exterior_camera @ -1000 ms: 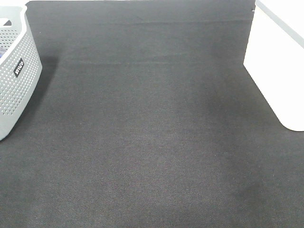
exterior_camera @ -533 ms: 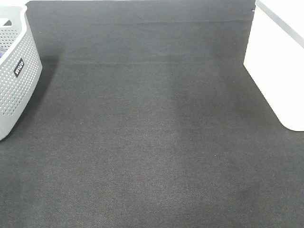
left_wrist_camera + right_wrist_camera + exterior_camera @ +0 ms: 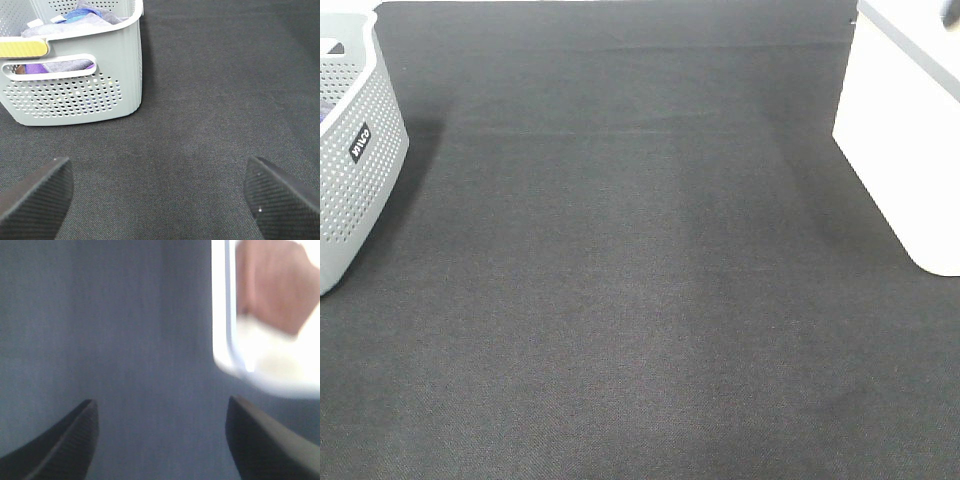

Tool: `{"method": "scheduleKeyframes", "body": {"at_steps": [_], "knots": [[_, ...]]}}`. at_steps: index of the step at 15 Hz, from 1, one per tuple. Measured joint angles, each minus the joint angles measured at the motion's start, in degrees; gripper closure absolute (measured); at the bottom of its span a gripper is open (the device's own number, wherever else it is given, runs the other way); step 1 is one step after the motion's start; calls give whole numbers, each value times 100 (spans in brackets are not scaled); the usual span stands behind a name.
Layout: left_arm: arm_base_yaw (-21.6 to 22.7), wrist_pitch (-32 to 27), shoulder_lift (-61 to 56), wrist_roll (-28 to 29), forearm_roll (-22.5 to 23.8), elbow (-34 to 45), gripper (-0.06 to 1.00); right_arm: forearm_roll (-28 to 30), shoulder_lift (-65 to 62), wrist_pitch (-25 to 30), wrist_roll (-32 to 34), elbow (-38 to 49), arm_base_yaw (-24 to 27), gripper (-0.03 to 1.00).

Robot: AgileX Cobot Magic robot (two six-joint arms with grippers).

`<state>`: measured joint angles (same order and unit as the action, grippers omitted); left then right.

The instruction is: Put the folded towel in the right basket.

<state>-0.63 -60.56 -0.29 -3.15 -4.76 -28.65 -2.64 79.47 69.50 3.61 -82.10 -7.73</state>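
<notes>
The folded towel [image 3: 270,285] shows only in the right wrist view, as a blurred pinkish-brown mass lying inside the white right basket [image 3: 222,315]; its folds and edges are too smeared to make out. In the exterior high view the right basket [image 3: 900,150] is a plain white, smooth-walled tub at about 2 o'clock on the black cloth table [image 3: 640,300], cut off by the frame edge, and its inside cannot be seen from there. At about 10 o'clock stands the grey perforated left basket [image 3: 350,170], which the left wrist view shows closer [image 3: 75,95], with purple, blue and grey cloths [image 3: 75,15] piled inside it and a yellow strip [image 3: 22,47] on its rim. Compared with half a second ago, the high view is almost unchanged: both baskets sit where they were, and the only difference is a small dark shape [image 3: 952,10] that has come into the corner at about 1 o'clock, above the right basket; what it is cannot be told. The left gripper [image 3: 160,195] has its jaws spread wide over bare cloth near the left basket, with nothing between them and touching nothing. The right gripper [image 3: 160,435] stands only partly open and empty, with the table beneath it and the corner of the right basket just beyond its fingertips.
</notes>
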Motion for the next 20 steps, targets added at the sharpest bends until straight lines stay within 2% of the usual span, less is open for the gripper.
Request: {"method": "scheduleKeyframes", "body": {"at_steps": [4, 7, 8, 9, 13, 15, 16, 20], "knots": [[0, 0, 0, 0, 0, 0, 7, 0, -1856, 0, 0, 2372, 0, 29], [0, 0, 0, 0, 0, 0, 7, 0, -3220, 0, 0, 3667, 0, 29], [0, 0, 0, 0, 0, 0, 7, 0, -3220, 0, 0, 3667, 0, 29], [0, 0, 0, 0, 0, 0, 7, 0, -4022, 11, -6, 4194, 0, 29], [0, 0, 0, 0, 0, 0, 7, 40, -6045, 0, -11, 4973, 0, 29], [0, 0, 0, 0, 0, 0, 7, 40, -6973, -258, -63, 5088, 0, 29], [0, 0, 0, 0, 0, 0, 7, 23, -7534, -556, -321, 5157, 0, 29], [0, 0, 0, 0, 0, 0, 7, -132, -7981, -791, -710, 5329, 0, 29]]}}
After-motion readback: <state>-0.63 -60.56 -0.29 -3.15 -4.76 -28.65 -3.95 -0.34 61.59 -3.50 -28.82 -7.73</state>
